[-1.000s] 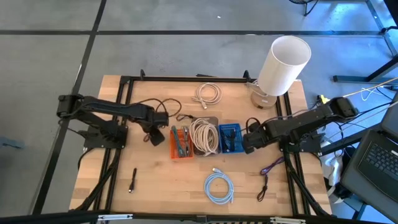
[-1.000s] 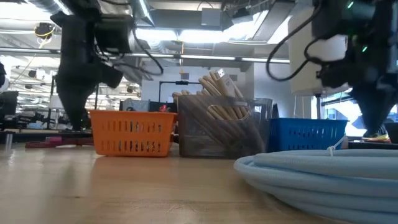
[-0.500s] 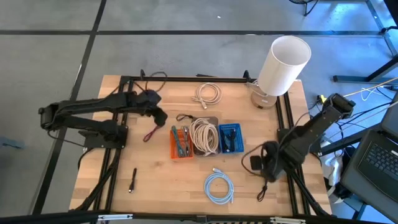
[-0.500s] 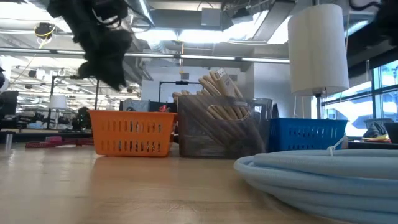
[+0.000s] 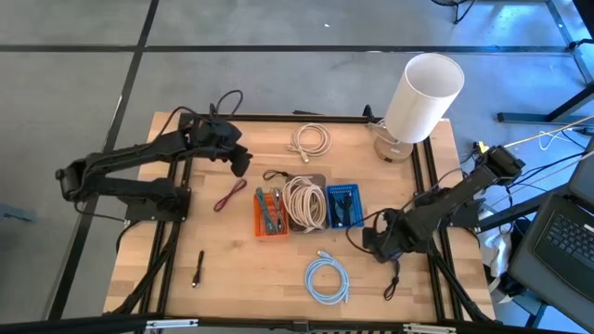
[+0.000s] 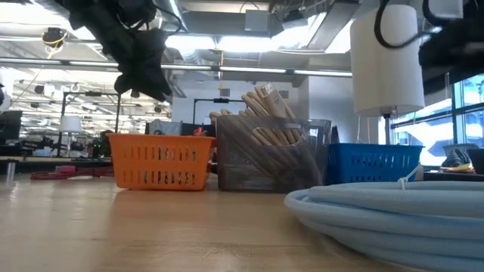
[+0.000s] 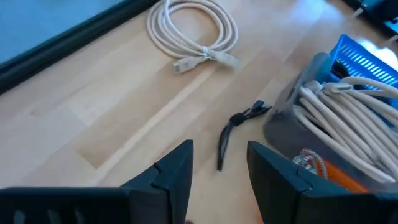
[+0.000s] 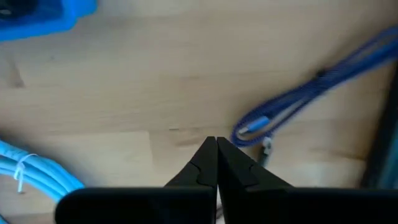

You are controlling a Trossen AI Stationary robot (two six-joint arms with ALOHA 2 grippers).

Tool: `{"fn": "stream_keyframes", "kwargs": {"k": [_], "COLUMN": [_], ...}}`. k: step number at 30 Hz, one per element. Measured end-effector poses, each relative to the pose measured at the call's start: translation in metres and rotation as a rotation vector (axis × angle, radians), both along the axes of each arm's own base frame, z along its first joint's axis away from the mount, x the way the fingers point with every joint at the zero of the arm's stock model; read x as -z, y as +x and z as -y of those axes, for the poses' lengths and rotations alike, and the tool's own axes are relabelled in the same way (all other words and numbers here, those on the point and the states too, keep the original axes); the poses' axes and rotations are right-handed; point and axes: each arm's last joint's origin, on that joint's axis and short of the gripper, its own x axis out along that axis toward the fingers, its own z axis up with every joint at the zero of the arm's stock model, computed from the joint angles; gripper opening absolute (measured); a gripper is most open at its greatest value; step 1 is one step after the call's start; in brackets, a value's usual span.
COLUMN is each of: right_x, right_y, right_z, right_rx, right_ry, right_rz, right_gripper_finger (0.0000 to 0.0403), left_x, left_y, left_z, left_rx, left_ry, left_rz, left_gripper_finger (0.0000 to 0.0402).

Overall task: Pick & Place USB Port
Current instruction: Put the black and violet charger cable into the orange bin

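Wooden worktop [image 5: 186, 250] carries three bins mid-board. Left gripper [image 7: 219, 180], released, hovers near the far-left edge. Right gripper [image 8: 216, 163], clenched and empty, hangs just beside the purple USB cable [image 8: 298, 99], which runs diagonally by the right edge.

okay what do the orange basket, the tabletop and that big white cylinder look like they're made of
Orange basket: probably moulded plastic, given its slotted walls and even matte colour. Tabletop: looks like pale wood, with visible grain and plank seams, satin finish. White cylinder: smooth, matte, seamless; could be plastic or paper, hard to say which.
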Motion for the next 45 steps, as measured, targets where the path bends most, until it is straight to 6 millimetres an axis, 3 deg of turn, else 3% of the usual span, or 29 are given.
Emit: {"fn": "stream_keyframes", "kwargs": {"k": [5,9,14,17,22,27,31,38,45], "right_x": [-0.034,-0.045,-0.036,-0.034,-0.03,-0.008,0.013,0.027,0.029], "right_y": [-0.013,-0.022,-0.024,-0.028,-0.029,-0.033,-0.046,-0.052,-0.05], "right_z": [0.002,0.0,-0.014,-0.019,-0.027,-0.038,-0.033,-0.026,-0.022], "right_rx": [-0.123,-0.604,-1.347,-1.631,-1.942,-2.067,-2.052,-2.008,-1.979], "right_ry": [-0.115,-0.147,0.025,0.102,0.123,0.148,0.22,0.167,0.121], "right_rz": [-0.137,-0.184,-0.109,-0.078,0.005,0.157,0.085,0.026,0.005], "right_gripper_finger": [0.0,0.0,0.0,0.0,0.0,0.0,0.0,0.0002,0.0061], "left_x": [-0.001,-0.004,-0.009,-0.01,-0.014,-0.02,-0.024,-0.025,-0.026], "left_y": [-0.004,-0.005,-0.003,-0.001,0.004,0.011,0.017,0.021,0.022], "left_z": [-0.009,-0.015,-0.018,-0.018,-0.014,-0.009,-0.002,0.004,0.005], "left_rx": [-0.036,-0.038,-0.066,-0.101,-0.131,-0.124,-0.094,-0.102,-0.101], "left_ry": [0.012,0.019,0.017,-0.025,-0.07,-0.08,-0.084,-0.075,-0.079], "left_rz": [0.006,0.047,0.125,0.162,0.23,0.317,0.365,0.376,0.38], "left_gripper_finger": [0.0143,0.0143,0.0143,0.0143,0.0143,0.0143,0.0143,0.0143,0.0143]}}
